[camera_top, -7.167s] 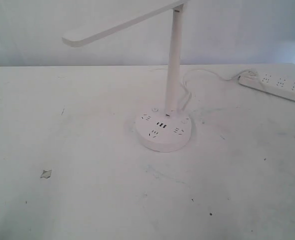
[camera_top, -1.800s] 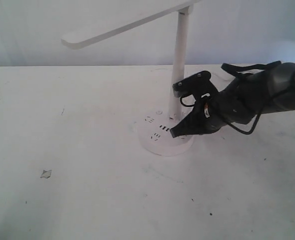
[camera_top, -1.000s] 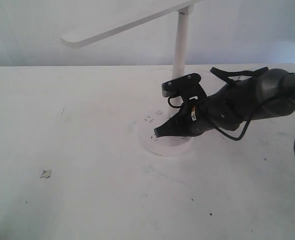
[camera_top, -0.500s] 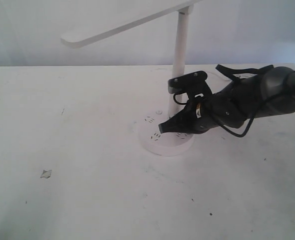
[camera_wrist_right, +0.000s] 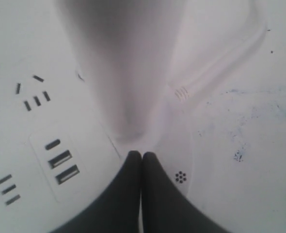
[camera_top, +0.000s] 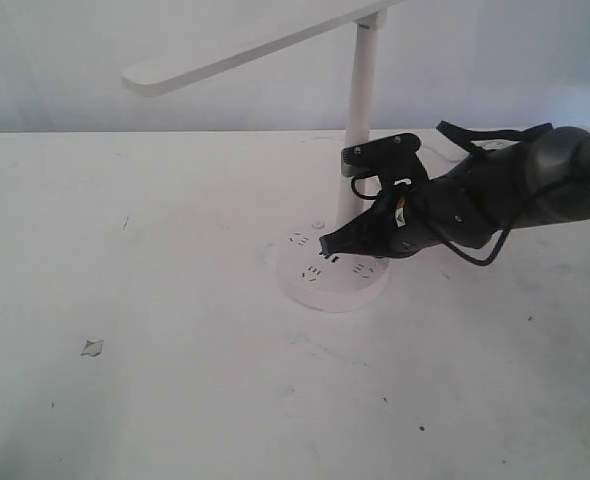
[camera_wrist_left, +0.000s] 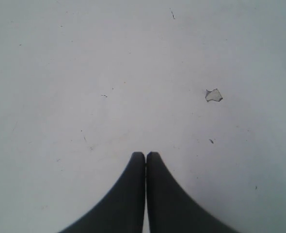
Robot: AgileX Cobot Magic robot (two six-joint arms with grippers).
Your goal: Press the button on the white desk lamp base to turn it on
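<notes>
The white desk lamp stands mid-table, its slim pole (camera_top: 360,120) carrying a long flat head (camera_top: 245,45). Its round white desk lamp base (camera_top: 330,285) shows socket slots (camera_wrist_right: 34,97) and dark USB ports (camera_wrist_right: 60,165). My right gripper (camera_top: 325,245) reaches in from the right, shut with nothing in it. Its tip (camera_wrist_right: 142,154) hovers over the base top right at the foot of the pole (camera_wrist_right: 128,63). A small round mark (camera_top: 318,224) sits on the base just beyond the tip. My left gripper (camera_wrist_left: 146,155) is shut over bare table, outside the exterior view.
A white cord (camera_wrist_right: 220,63) leaves the base behind the pole. A cluster of tiny holes (camera_wrist_right: 180,177) lies beside my right fingers. A small paper scrap (camera_top: 92,347) (camera_wrist_left: 213,95) lies on the white table at front left. The right arm (camera_top: 515,190) hides the table's back right.
Over the last second my right gripper's tip has drawn back and up from the base's front part toward the foot of the pole. The lamp has not moved.
</notes>
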